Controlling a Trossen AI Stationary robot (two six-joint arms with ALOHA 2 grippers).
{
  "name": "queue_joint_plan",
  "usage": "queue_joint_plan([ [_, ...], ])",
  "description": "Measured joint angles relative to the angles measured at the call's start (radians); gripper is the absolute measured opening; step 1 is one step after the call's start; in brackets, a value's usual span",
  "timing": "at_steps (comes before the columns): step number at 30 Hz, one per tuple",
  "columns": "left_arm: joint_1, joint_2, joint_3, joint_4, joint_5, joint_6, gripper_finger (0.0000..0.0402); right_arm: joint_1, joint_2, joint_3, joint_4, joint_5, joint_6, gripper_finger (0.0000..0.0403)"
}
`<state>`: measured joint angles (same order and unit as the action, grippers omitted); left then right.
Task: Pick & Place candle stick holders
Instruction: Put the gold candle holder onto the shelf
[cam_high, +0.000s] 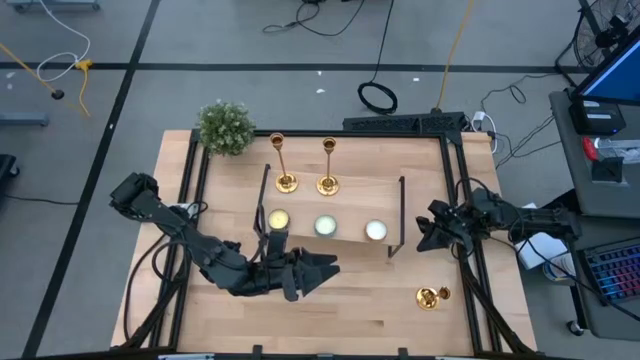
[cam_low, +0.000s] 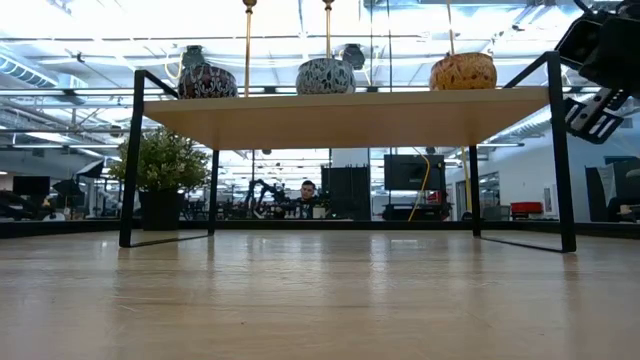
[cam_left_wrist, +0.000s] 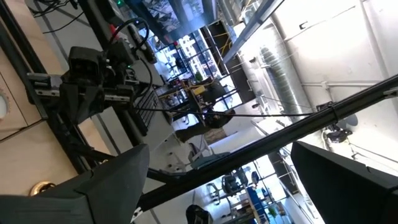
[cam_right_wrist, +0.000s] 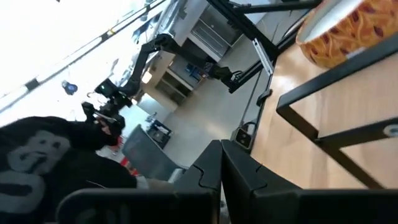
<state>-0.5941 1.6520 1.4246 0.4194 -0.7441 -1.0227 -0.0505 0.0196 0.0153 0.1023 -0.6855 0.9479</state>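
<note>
Two gold candle stick holders (cam_high: 285, 165) (cam_high: 328, 163) stand upright on their round bases on the wooden shelf (cam_high: 340, 205). Their stems also show in the low view (cam_low: 248, 40) (cam_low: 327, 30). A third gold holder (cam_high: 432, 296) stands upright on the table at the near right, and its base shows in the left wrist view (cam_left_wrist: 40, 186). My left gripper (cam_high: 325, 270) (cam_left_wrist: 217, 180) is open and empty, just near of the shelf. My right gripper (cam_high: 425, 230) (cam_right_wrist: 221, 177) is shut and empty, at the shelf's right end, raised (cam_low: 600, 70).
Three round tealights (cam_high: 278, 220) (cam_high: 326, 226) (cam_high: 376, 231) sit in a row on the shelf's near part. A potted green plant (cam_high: 225, 127) stands at the far left corner. The shelf's black wire legs (cam_low: 132, 160) (cam_low: 560, 150) stand on the table. A person sits in the room beyond (cam_low: 307, 192).
</note>
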Motion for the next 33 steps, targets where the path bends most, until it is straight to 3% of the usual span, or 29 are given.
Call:
queue_joint_plan([
  [16, -0.022, 0.0, 0.0, 0.0, -0.026, 0.033, 0.0397, 0.106, 0.001, 0.183, 0.076, 0.07, 0.16, 0.0],
  [25, -0.026, 0.0, 0.0, -0.001, -0.026, 0.035, 0.0397, 0.188, 0.0, 0.186, -0.059, 0.287, 0.5, 0.0],
  [33, -0.037, 0.0, 0.0, -0.008, -0.015, 0.118, 0.0397, 0.26, 0.0, 0.186, -0.084, 0.302, 0.746, 0.0],
])
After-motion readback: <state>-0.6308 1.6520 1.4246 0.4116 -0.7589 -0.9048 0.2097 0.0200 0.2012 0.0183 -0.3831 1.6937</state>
